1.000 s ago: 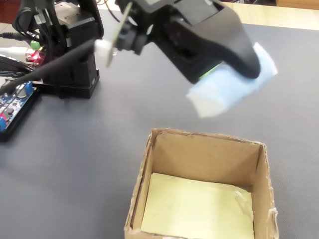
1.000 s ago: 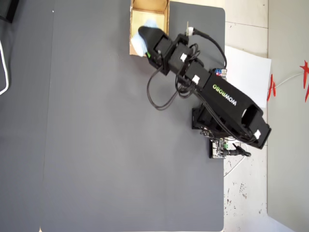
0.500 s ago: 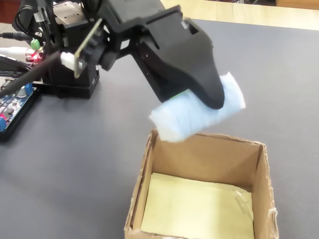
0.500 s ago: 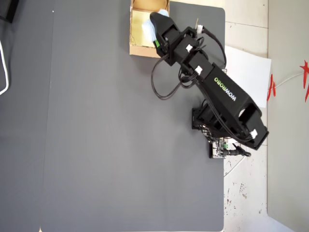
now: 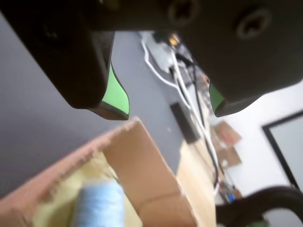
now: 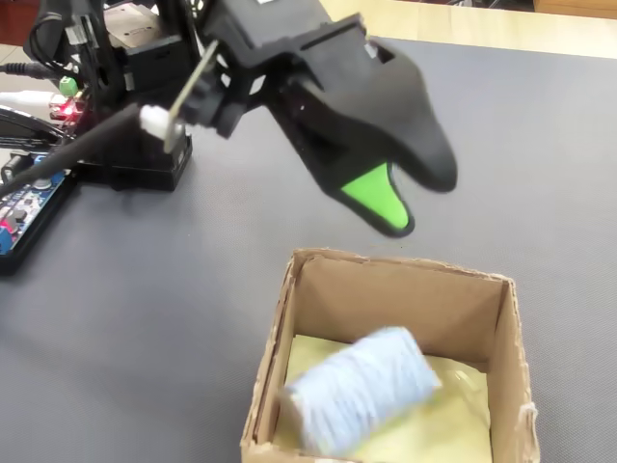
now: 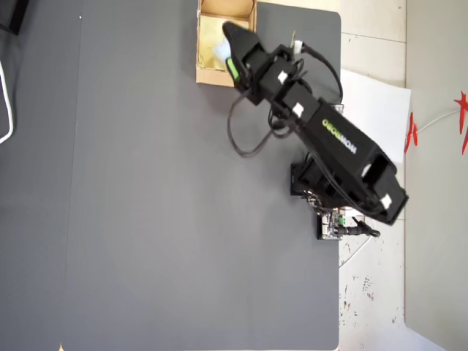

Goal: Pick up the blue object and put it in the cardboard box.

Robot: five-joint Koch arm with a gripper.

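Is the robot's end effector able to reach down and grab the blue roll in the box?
Probably yes. The end effector hangs open just above the cardboard box, whose top is open, and the blue roll lies uncovered inside. The box walls might crowd the jaws a little.

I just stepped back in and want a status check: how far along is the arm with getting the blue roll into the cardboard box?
Done: the blue roll lies inside the cardboard box, on its yellowish floor. In hand: nothing; the gripper is above the box, its jaws apart and empty in the wrist view. Left: probably only pulling the arm away, since the roll already looks dropped off.
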